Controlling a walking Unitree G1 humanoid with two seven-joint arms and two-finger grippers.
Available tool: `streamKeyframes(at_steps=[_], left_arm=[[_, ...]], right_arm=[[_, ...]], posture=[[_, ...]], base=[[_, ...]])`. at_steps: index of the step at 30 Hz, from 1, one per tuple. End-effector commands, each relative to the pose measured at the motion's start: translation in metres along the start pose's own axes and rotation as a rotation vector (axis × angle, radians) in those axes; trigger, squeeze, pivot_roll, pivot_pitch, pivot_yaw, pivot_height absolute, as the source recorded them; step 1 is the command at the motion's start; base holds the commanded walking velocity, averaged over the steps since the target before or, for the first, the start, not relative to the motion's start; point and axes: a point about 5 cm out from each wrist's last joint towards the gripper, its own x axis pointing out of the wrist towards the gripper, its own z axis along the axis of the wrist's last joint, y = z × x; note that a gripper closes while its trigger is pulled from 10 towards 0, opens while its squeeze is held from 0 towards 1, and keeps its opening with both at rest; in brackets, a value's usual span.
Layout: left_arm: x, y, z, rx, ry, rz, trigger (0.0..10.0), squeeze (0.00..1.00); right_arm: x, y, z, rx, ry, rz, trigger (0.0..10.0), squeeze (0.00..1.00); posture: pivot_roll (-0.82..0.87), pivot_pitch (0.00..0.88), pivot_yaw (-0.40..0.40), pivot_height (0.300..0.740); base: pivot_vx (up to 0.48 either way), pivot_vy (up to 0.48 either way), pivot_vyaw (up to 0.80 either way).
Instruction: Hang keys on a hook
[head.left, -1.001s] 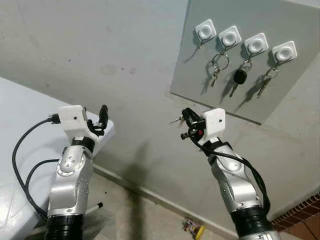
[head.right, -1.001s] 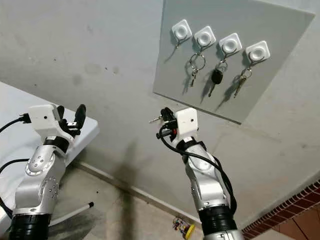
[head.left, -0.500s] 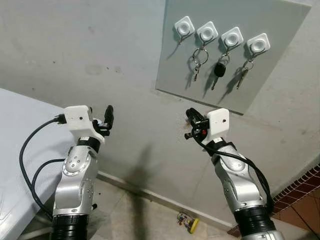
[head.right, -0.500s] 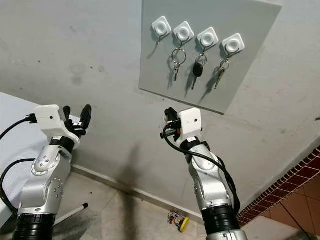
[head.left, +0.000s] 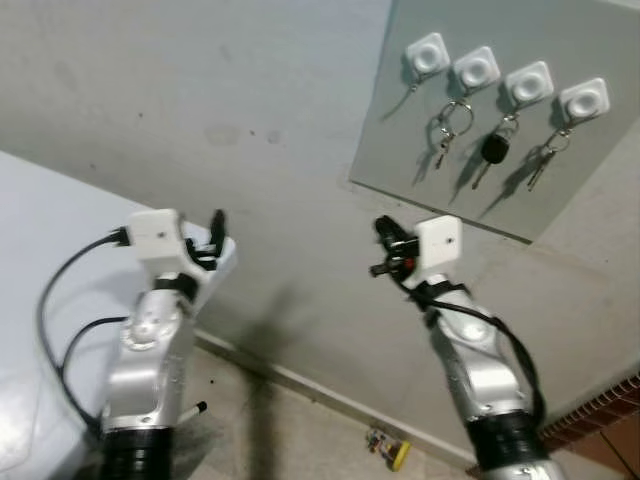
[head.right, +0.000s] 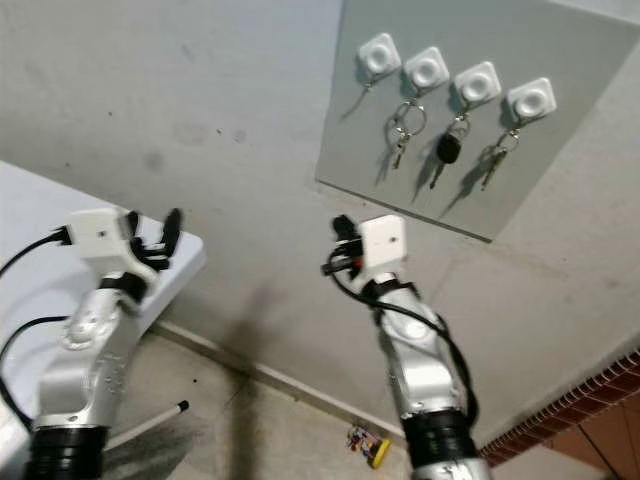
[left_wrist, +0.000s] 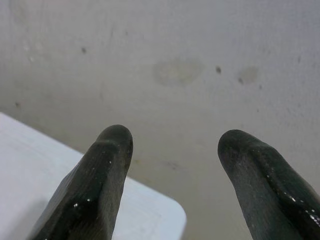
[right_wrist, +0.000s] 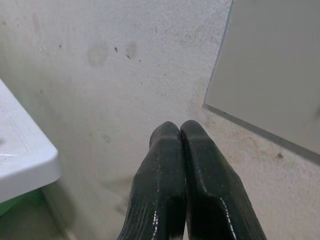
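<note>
Hovering mid-frame with fingers pressed shut, the right gripper sat below-left of the empty leftmost hook, nearer than the open-fingered left gripper; it held no keys.

Both arms raised; left gripper with fingers spread wide, right gripper with fingers pressed together, nothing between

- no readable text, labels, brands or numbers in any view
- grey board and its white hook mounts: unmarked
- white wrist camera housings: blank faces
- small object on the floor: too small and blurred to read
</note>
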Motion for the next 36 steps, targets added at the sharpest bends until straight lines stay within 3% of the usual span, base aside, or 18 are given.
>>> streamKeyframes(at_steps=[1, 27, 36], left_arm=[[0.0008, -0.0098, -0.0012, -0.009, 0.006, -0.024, 10.0, 0.00], [0.0010, -0.0121, 0.0016, 0.032, -0.011, -0.042, 10.0, 0.00], [0.0008, -0.0126, 0.0027, 0.033, -0.016, -0.039, 10.0, 0.00]], right_arm=[[-0.0040, -0.0107, 0.0022, -0.010, -0.002, -0.033, 10.0, 0.00], [-0.0047, -0.0113, 0.0018, -0.014, 0.005, -0.034, 10.0, 0.00], [-0.0038, -0.0101, 0.0017, -0.013, 0.004, -0.029, 10.0, 0.00]], posture=[[-0.11, 0.000, -0.091, 0.740], [-0.11, 0.000, -0.093, 0.740], [-0.11, 0.000, -0.093, 0.740]], base=[[0.000, 0.379, 0.00], [0.000, 0.013, 0.00], [0.310, 0.000, 0.00]])
